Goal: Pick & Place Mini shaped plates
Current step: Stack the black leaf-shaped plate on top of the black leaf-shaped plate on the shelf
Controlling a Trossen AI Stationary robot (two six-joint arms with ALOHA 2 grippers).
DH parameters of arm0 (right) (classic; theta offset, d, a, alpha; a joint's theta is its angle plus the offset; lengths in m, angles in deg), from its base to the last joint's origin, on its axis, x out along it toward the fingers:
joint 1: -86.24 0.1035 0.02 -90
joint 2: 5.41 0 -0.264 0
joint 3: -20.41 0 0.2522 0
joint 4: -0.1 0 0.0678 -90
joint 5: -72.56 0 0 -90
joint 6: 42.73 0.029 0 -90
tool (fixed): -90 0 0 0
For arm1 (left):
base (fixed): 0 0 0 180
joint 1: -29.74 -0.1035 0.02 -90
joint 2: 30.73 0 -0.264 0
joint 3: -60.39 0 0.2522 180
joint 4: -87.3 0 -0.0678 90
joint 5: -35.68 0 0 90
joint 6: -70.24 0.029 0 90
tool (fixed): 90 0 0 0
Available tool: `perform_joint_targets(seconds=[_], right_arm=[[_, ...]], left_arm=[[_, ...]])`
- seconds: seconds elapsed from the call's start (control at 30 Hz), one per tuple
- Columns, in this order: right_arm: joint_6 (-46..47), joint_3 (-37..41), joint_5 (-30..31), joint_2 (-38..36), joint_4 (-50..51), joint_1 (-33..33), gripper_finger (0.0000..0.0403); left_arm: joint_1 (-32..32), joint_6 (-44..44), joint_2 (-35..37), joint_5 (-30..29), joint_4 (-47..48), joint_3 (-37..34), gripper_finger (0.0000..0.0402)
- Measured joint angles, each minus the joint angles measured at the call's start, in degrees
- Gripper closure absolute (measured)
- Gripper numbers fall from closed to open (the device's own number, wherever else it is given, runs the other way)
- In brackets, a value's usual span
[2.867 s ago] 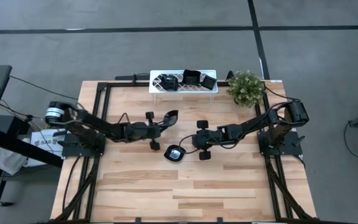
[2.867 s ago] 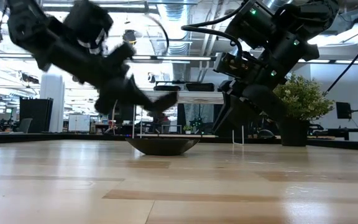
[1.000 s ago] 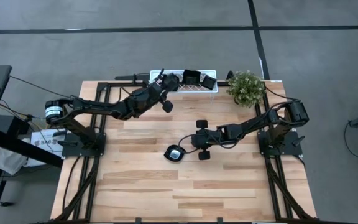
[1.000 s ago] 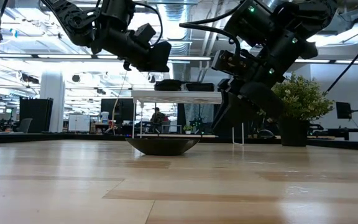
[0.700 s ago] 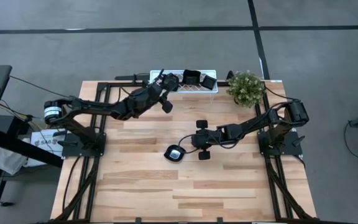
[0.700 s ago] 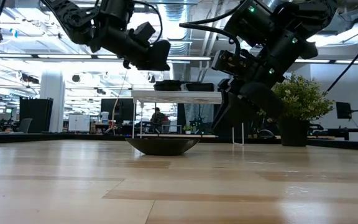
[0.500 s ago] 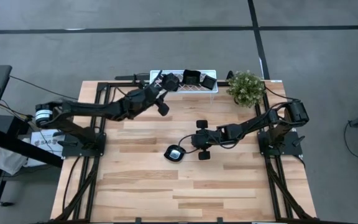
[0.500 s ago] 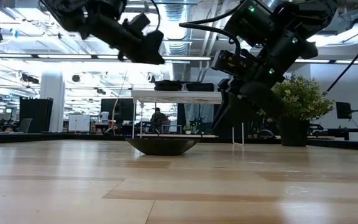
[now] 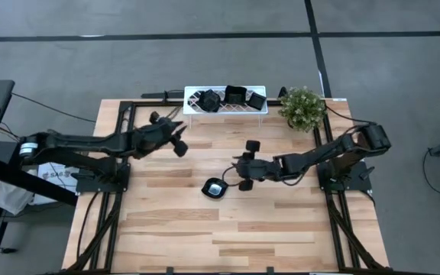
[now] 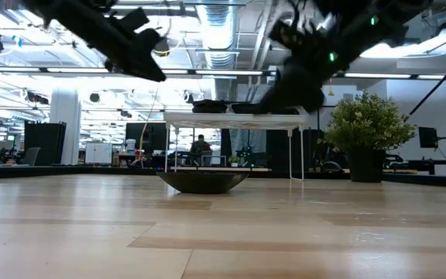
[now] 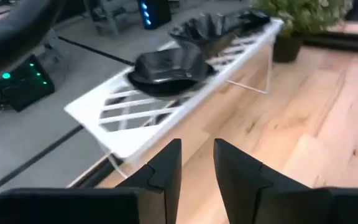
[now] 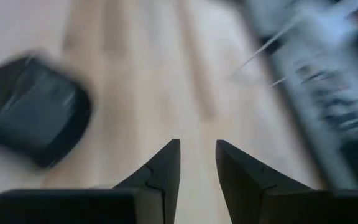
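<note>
Plates [image 9: 233,97] are sitting on the white rack [image 9: 260,108] at the far edge; one plate [image 9: 215,188] is lying mid-table. I am hovering my left gripper [image 9: 176,138] and right gripper [image 9: 245,163], fingers slightly parted, gripping nothing.

The left arm reached across the table's far left, its gripper [image 9: 176,141] raised, fingers [image 11: 166,168] slightly parted and empty. The right arm stretched toward centre, its gripper [image 9: 244,164] aloft, fingers [image 12: 165,165] narrowly apart, empty.
</note>
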Motion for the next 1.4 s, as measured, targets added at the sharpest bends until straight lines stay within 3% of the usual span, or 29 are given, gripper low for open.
perform_joint_targets(seconds=[0.07,0.2,0.37,0.5,0.7,0.9,1.13,1.4], right_arm=[[-3.50,0.00,2.99,-1.87,-3.93,-0.22,0.0305],[-11.94,-0.96,3.17,-4.28,-9.98,-2.31,0.0305],[-24.13,-8.87,2.35,-3.45,-1.66,-6.12,0.0313],[-28.54,-19.74,-8.32,0.66,10.59,-11.63,0.0342],[-34.62,-37.16,-18.74,7.97,31.11,-20.45,0.0392],[-40.82,-48.05,-29.41,14.28,39.01,-27.63,0.0400],[-42.16,-54.85,-31.84,21.74,44.65,-31.41,0.0401],[-45.28,-57.48,-31.75,24.47,40.61,-30.72,0.0401]], left_arm=[[-0.13,-0.09,3.82,0.43,0.37,-2.24,0.0306],[-0.91,-2.54,11.86,7.04,3.70,-6.68,0.0306],[-1.31,-4.34,20.28,13.68,3.84,-12.50,0.0306],[-1.33,-7.72,24.20,15.70,3.84,-14.67,0.0306],[-1.31,-12.72,24.90,16.82,3.75,-16.27,0.0306],[-1.31,-14.68,24.29,16.87,3.55,-17.82,0.0306],[-1.29,-16.98,24.03,16.84,3.38,-18.24,0.0306],[-1.29,-17.52,23.98,16.85,3.42,-18.24,0.0306]])
